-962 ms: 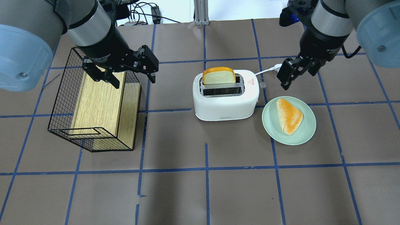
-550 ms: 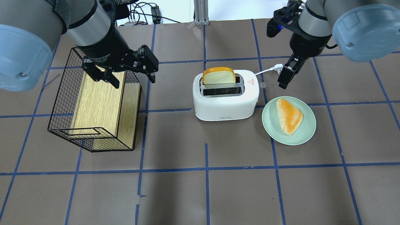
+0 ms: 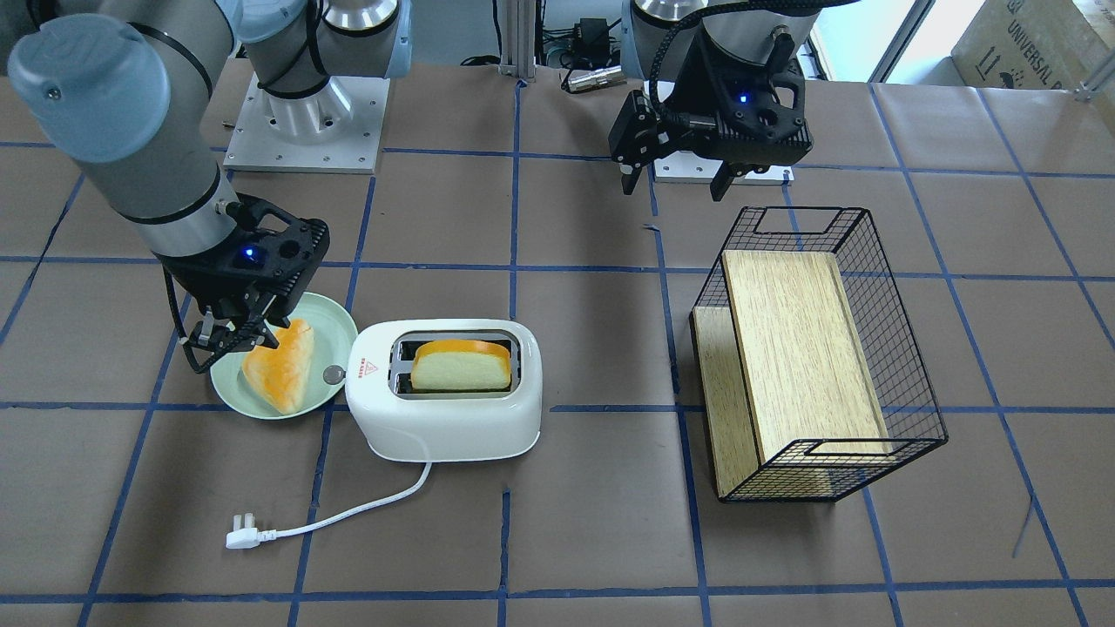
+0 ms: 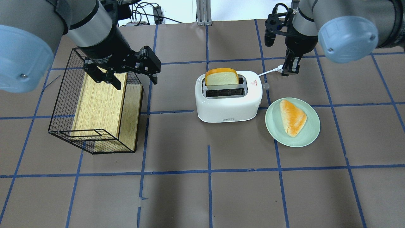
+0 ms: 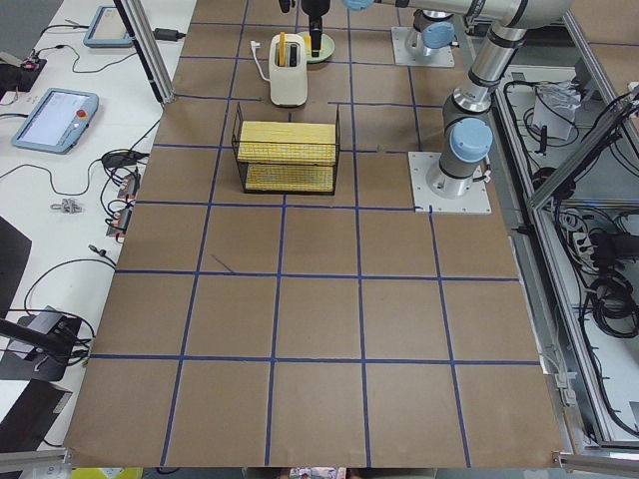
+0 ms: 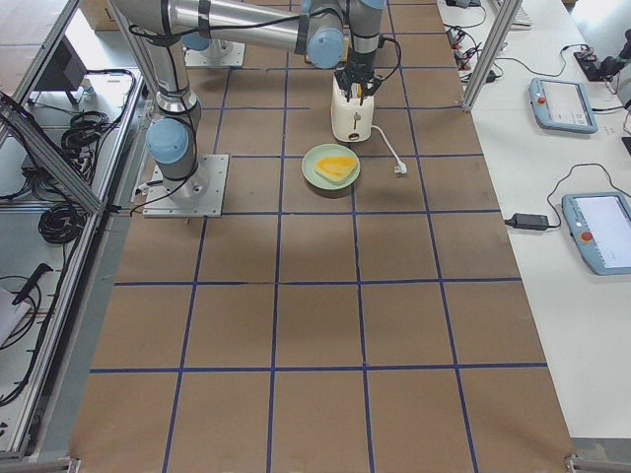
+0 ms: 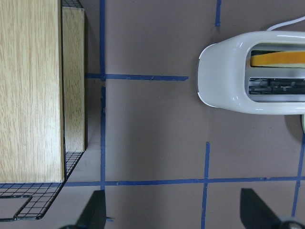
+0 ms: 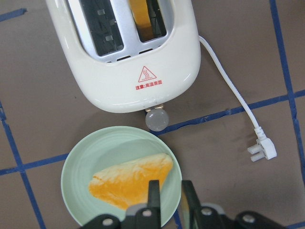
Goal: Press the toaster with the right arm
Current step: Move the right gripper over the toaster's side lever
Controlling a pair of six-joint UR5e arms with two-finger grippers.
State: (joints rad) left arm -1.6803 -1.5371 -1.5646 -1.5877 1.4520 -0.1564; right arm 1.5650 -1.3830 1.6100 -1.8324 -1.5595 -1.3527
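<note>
The right gripper [image 8: 170, 196] has its fingers drawn close together, only a narrow slit between them, and they clamp nothing. Straight below the tips lies the plate [image 8: 78, 164], with a wedge of bread [image 8: 128, 181] on it; the tips hang above the plate's near rim and touch neither. Beyond the tips, past the plate's far rim, is the round knob [image 8: 156, 119], and just beyond that the toaster [image 8: 143, 88], standing upright on the table [image 4: 240, 196] with its red triangle end turned toward the fingers. The gripper is apart from the toaster, off its knob end and higher than its top. A slice [image 8: 143, 12] stands in the slot on the cord side; the other slot shows only metal. The cord [image 8: 233, 93] runs off from the toaster to the side of the fingers and ends in a plug [image 8: 261, 149] lying loose on the table. Well apart, on the toaster's other side, the left gripper [image 4: 136, 84] hangs with its fingers spread wide and nothing between them, above the near corner of a wire basket [image 4: 61, 95] that holds a wooden box [image 4: 98, 104].
</note>
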